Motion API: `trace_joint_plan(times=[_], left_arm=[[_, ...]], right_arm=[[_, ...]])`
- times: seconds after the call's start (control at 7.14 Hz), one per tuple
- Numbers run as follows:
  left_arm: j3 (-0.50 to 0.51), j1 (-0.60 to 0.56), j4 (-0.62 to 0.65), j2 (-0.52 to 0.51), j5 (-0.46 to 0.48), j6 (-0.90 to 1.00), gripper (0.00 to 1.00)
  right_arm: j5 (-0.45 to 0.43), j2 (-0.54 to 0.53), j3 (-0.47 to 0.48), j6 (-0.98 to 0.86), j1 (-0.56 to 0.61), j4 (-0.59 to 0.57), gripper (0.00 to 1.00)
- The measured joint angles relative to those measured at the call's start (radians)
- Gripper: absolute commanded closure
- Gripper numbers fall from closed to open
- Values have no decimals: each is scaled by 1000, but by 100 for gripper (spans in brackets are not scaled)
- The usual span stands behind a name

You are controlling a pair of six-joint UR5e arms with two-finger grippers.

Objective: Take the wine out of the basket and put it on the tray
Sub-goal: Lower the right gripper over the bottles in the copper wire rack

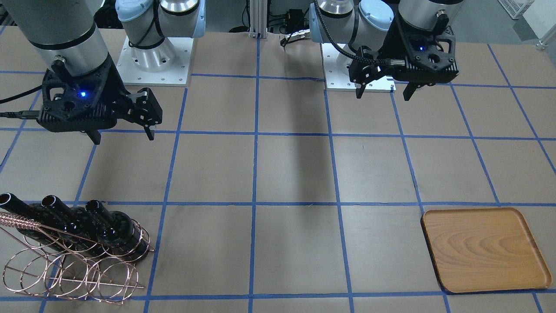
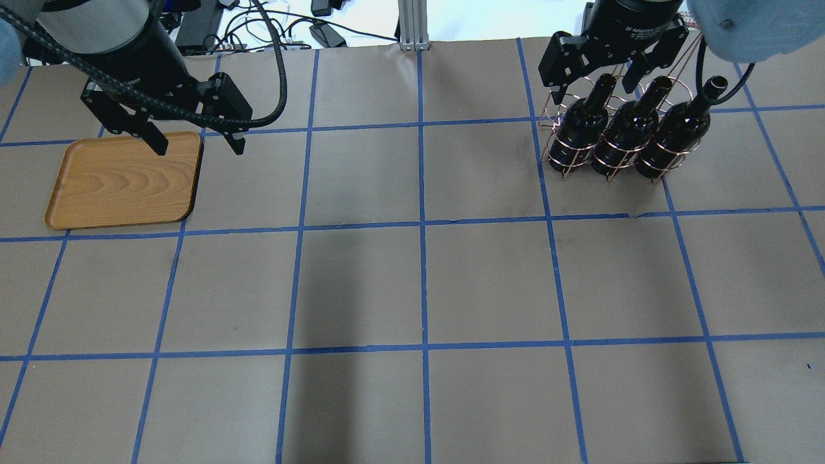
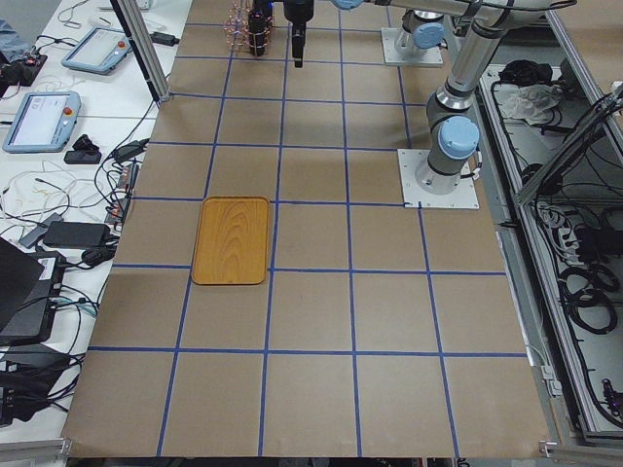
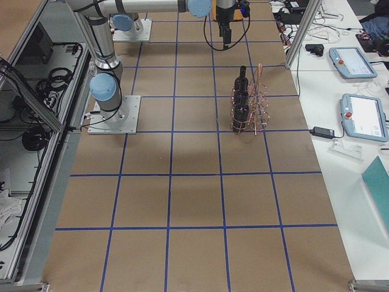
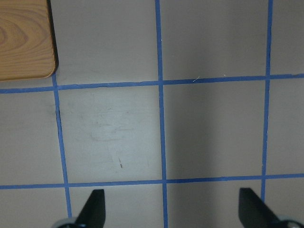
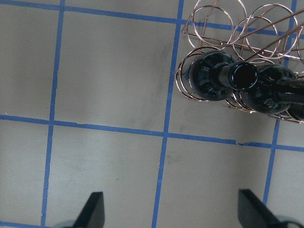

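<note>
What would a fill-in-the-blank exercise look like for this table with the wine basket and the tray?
1. The basket holds ____ wine bottles.
2. The tray sits on the robot's ____ side.
3. The left gripper and the right gripper are both ____, holding nothing.

Missing words: three; left; open.

Near-black wine (image 2: 583, 132), copper basket (image 1: 65, 269), light-brown grained tray (image 1: 484, 250), blue-gridded table (image 1: 295, 174).
</note>
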Motion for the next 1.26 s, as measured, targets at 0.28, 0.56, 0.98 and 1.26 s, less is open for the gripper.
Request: trace_joint_plan(times=[0.28, 0.56, 0.98, 1.26], left_arm=[[-1, 0, 0, 1, 0, 0, 0], [-1, 0, -1, 1, 0, 0, 0], [-1, 0, -1, 1, 0, 0, 0], [-1, 0, -1, 1, 0, 0, 0]], right_arm=[[-2, -5, 15, -2, -4, -6, 0], [-3, -14, 20, -2, -8, -3, 0], [-3, -27, 24, 1, -10, 7, 0], [-8, -31, 24, 2, -11, 14, 0]])
